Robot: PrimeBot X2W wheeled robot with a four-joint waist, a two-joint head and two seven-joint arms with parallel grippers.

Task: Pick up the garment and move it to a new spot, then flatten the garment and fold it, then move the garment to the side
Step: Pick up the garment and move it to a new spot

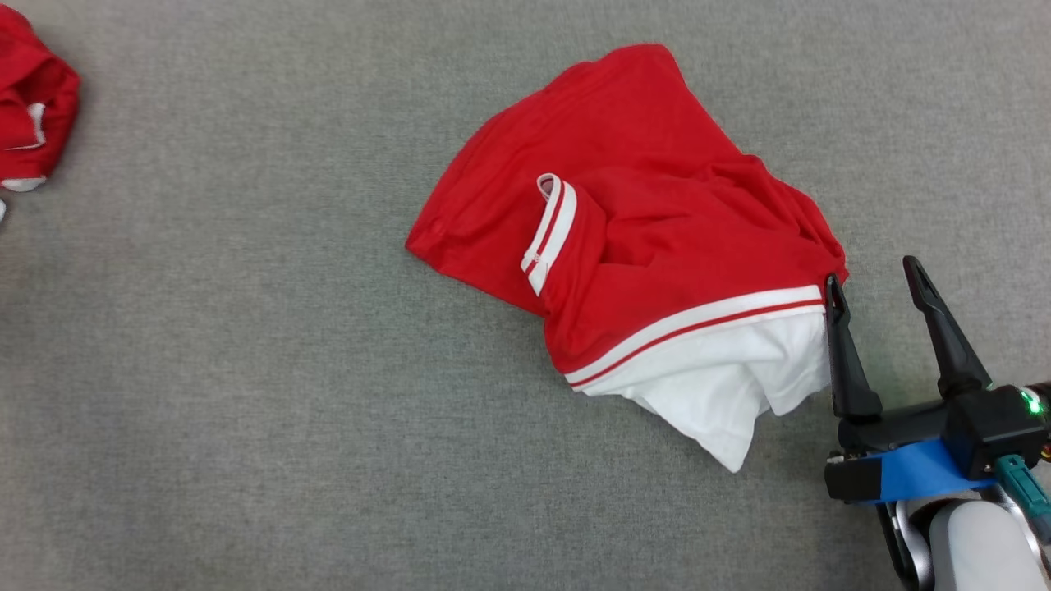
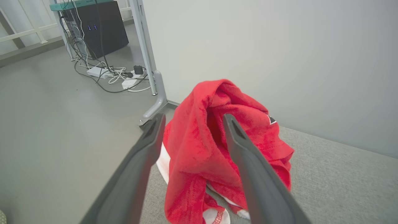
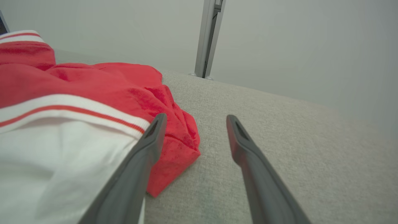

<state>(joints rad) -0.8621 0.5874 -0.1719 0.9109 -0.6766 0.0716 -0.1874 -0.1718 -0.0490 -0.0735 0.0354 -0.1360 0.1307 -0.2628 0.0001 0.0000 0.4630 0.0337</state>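
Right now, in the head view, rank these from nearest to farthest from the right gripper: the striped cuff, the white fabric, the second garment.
1. White fabric: just left of the right gripper, beside its finger.
2. Striped cuff: farther left, mid-picture.
3. Second garment: far left edge.

no words, numbers or signs can be read here. a tiny dark mark (image 2: 272,120) sits on the red garment (image 2: 192,149), but it is too small to read.
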